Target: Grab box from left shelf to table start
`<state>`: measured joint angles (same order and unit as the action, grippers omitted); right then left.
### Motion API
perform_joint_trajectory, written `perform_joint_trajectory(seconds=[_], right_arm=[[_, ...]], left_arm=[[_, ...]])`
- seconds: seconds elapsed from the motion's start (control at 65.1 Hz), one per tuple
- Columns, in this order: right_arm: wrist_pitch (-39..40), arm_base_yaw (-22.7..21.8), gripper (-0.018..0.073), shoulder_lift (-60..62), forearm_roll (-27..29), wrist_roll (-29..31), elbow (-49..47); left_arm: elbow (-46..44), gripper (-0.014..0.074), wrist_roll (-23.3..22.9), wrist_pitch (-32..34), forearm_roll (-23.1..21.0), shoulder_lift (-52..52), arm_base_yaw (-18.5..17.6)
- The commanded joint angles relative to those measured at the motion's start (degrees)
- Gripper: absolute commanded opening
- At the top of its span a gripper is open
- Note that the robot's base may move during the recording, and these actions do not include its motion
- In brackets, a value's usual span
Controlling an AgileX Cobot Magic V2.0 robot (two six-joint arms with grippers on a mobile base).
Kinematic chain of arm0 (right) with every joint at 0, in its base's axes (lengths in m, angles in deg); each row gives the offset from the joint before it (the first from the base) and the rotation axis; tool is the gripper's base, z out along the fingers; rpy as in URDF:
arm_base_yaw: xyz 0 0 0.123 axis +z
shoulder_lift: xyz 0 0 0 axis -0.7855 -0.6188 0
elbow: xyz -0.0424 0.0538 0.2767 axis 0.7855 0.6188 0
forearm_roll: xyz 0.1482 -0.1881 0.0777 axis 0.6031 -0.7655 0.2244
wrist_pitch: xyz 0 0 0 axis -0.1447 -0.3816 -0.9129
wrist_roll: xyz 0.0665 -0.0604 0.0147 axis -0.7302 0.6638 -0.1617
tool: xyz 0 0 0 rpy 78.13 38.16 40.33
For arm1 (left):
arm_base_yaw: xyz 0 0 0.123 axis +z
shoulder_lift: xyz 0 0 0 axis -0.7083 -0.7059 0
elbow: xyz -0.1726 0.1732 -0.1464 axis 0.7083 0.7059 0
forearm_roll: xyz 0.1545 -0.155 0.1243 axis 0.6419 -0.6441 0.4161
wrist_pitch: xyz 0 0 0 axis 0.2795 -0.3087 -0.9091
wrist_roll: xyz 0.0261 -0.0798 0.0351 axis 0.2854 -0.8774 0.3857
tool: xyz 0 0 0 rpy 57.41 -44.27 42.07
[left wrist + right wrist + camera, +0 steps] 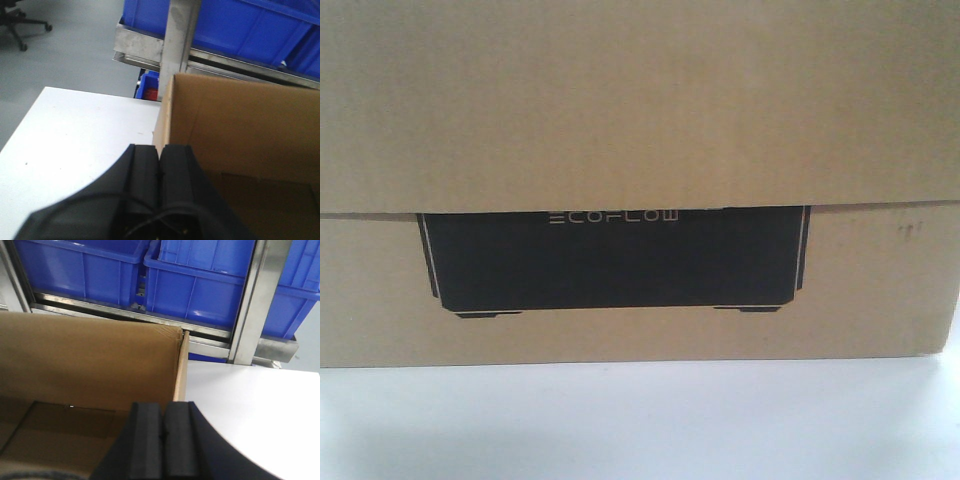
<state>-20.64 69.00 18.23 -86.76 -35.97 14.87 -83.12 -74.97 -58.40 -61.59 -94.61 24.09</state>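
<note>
We see the box (640, 130) filling nearly the whole front view, its brown corrugated face carrying a black printed panel with white "ECOFLOW" lettering, partly covered by a folded-down flap above it. The box stands on the white counter (640, 420), whose bare surface shows in front of it.

In the left wrist view, our left claw (159, 175) sits at the box's left wall, its two black pads pressed together over the thin cardboard edge, one pad outside and one inside the open box (240, 130). The counter (75, 140) stretches off to the outer side. Behind stand a metal post (177, 40) and shelf rail with blue bins (240, 25), and the grey floor (65, 50) lies beyond.

In the right wrist view, our right claw (162, 440) grips the right wall the same way, its pads closed together on the cardboard edge. The box's open brown interior (90, 360) lies to one side, the white counter (250, 405) to the other. More blue bins (200, 280) sit on the steel rack behind.
</note>
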Motion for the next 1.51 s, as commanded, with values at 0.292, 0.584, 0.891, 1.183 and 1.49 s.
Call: perform_joint_trajectory(seconds=[0.292,0.584,0.891,1.183,1.49], right_arm=[[9.76,0.22,0.0050,23.86,-0.91,1.41,21.71],[9.58,0.22,0.0050,39.76,-0.91,1.41,33.98],[9.07,0.22,0.0050,41.74,-0.91,1.41,34.47],[9.02,0.22,0.0050,41.74,-0.91,1.41,34.59],[10.72,-0.91,0.0050,43.42,-0.79,1.29,39.16]], left_arm=[[25.26,-0.0090,-0.24,13.17,1.13,25.95,0.08],[38.58,-0.0092,-0.24,14.46,3.89,43.48,0.08],[39.45,-0.0092,-0.24,14.65,4.01,46.64,0.08],[39.45,-0.0092,-0.24,14.65,4.01,46.64,0.08],[39.45,-0.0093,-0.24,14.65,4.01,46.64,0.08]])
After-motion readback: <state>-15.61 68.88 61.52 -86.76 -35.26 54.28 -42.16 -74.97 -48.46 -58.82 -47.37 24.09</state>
